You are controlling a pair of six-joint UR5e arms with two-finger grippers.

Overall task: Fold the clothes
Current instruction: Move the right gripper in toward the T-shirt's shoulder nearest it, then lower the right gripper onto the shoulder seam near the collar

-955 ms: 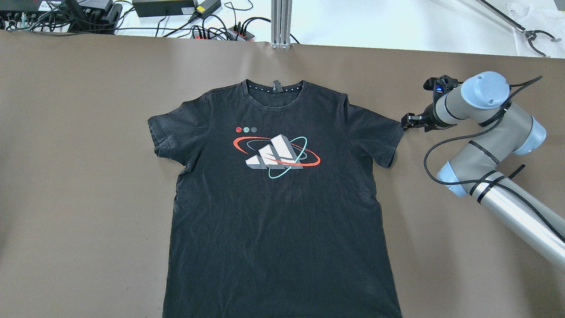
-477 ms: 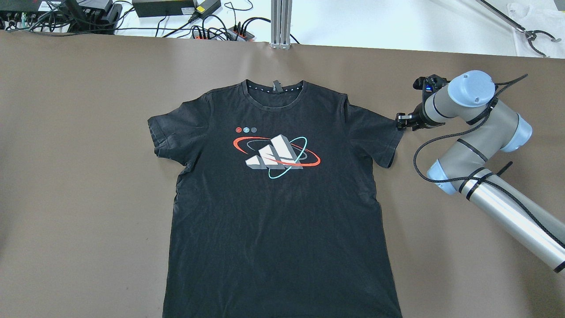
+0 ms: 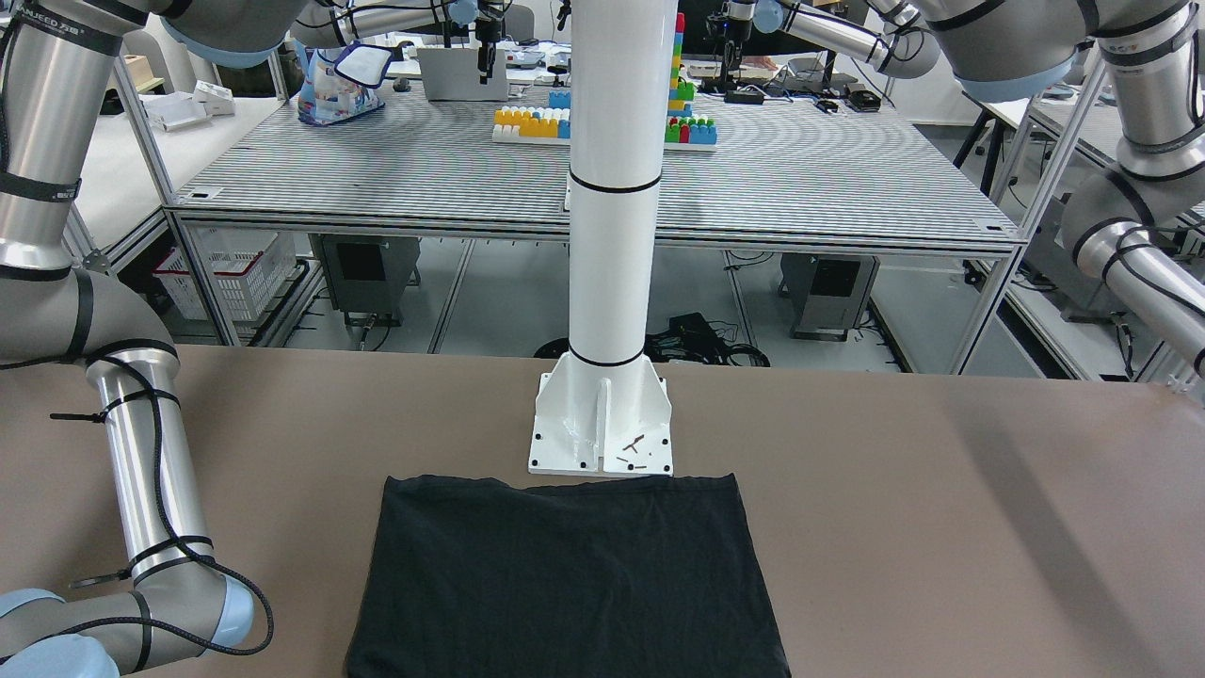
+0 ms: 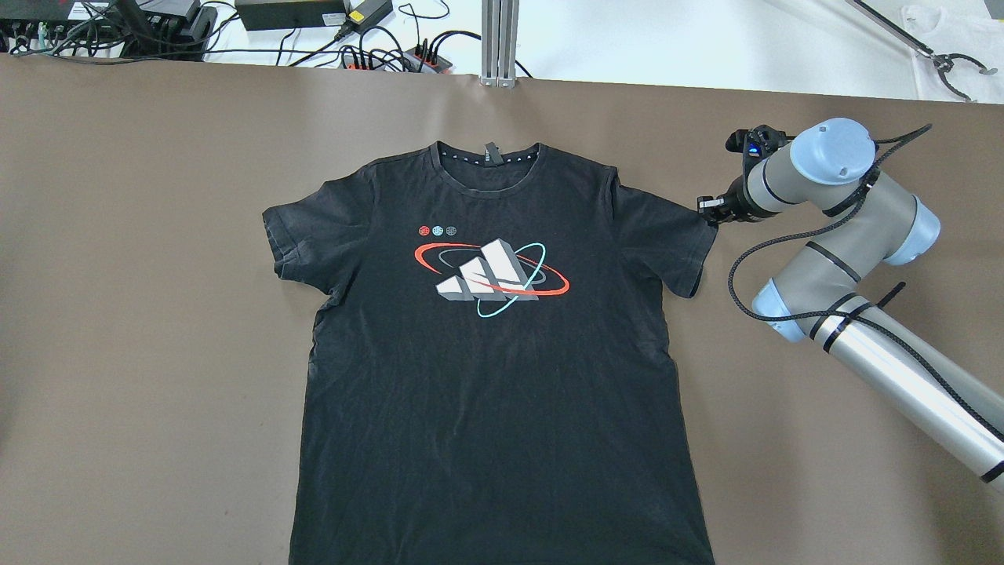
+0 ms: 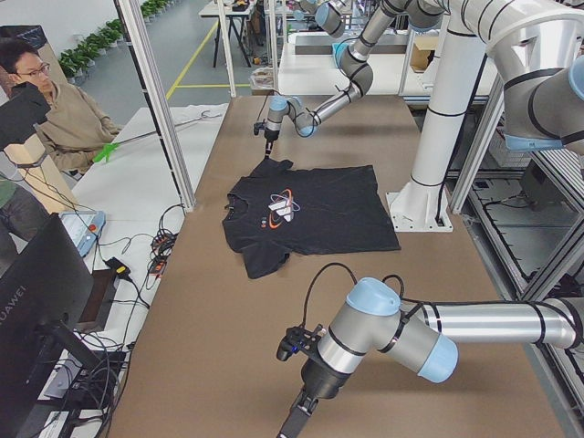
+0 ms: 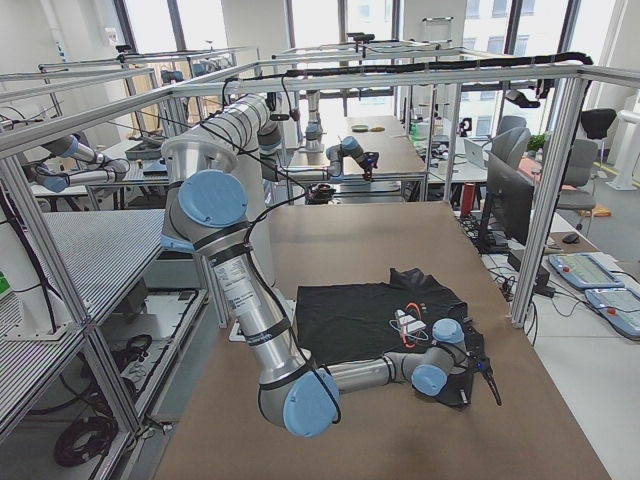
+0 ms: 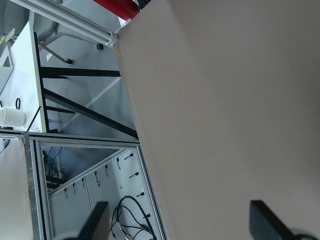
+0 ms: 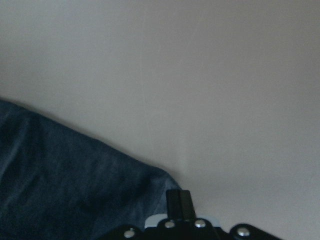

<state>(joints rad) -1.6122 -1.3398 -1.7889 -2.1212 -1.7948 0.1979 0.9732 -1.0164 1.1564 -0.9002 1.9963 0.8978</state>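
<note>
Black printed T-shirt (image 4: 494, 377), laid flat, no fold yet made; right gripper (image 4: 708, 210) placed at its sleeve tip (image 4: 698, 227), now closed; left gripper (image 7: 179, 210) held spread, well away from it.

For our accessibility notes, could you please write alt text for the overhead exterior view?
A black T-shirt with a red, white and teal chest print lies flat, face up, on the brown table, collar away from the robot. The right gripper has its fingers at the tip of the sleeve on the view's right.
</note>
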